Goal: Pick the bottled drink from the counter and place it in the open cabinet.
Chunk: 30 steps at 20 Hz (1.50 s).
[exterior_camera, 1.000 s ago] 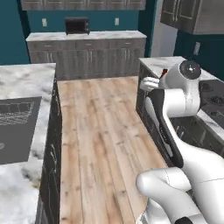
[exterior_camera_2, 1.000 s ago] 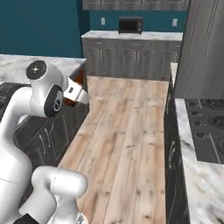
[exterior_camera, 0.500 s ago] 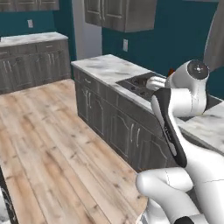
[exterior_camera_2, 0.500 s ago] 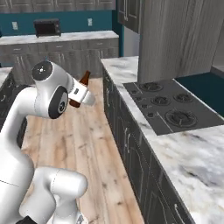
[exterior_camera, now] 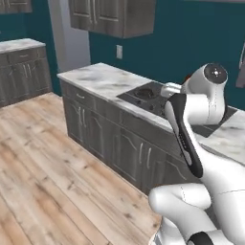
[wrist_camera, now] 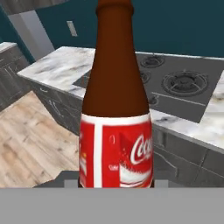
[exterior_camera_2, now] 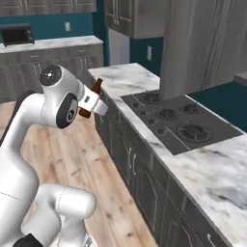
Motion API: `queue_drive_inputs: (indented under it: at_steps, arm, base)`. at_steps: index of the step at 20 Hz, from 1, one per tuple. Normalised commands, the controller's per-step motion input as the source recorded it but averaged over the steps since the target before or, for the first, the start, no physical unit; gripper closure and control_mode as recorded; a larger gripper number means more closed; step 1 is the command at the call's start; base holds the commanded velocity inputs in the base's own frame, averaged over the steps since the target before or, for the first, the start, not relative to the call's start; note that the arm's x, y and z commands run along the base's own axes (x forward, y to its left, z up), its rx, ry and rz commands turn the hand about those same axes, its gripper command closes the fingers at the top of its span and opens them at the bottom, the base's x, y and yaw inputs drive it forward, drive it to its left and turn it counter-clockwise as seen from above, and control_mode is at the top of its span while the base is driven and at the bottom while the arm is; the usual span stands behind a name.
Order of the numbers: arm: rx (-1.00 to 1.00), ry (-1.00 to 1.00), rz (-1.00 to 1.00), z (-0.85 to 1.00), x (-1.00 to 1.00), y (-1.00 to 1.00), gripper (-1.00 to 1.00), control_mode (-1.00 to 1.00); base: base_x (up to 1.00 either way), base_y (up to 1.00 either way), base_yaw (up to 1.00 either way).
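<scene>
Bottle [wrist_camera: 116,113] sits clamped in your gripper [exterior_camera_2: 91,103], carried above the floor beside the counter [exterior_camera_2: 202,164] (stove [exterior_camera_2: 181,120] just ahead). Keep it upright and steady while you head for the cabinet [exterior_camera_2: 202,43].

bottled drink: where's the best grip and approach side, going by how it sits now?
The labelled lower body: the bottled drink is widest and straight-walled at its red label, while the neck tapers and would likely slip. Come from the side, jaws across the label, as the gripper holds it now, neck tilted up and away over the wood floor beside the counter.
</scene>
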Motion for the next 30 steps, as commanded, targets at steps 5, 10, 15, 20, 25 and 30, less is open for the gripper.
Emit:
queue_drive_inputs:
  at_steps: [5, 10, 15, 20, 25, 30]
  arm:
    - [0.00, 0.00, 0.00, 0.00, 0.00, 0.00, 1.00, 1.00]
    - [0.00, 0.00, 0.00, 0.00, 0.00, 0.00, 1.00, 1.00]
    - [0.00, 0.00, 0.00, 0.00, 0.00, 0.00, 1.00, 1.00]
    - [0.00, 0.00, 0.00, 0.00, 0.00, 0.00, 1.00, 1.00]
    - [0.00, 0.00, 0.00, 0.00, 0.00, 0.00, 1.00, 1.00]
    - [0.00, 0.00, 0.00, 0.00, 0.00, 0.00, 1.00, 1.00]
  base:
    - [-1.00, 0.17, -0.32]
    - [-0.85, 0.06, -0.32]
    - [0.10, -0.32, -0.60]
    - [0.18, -0.39, -0.63]
    - [0.73, -0.24, -0.49]
    - [1.00, -0.14, -0.14]
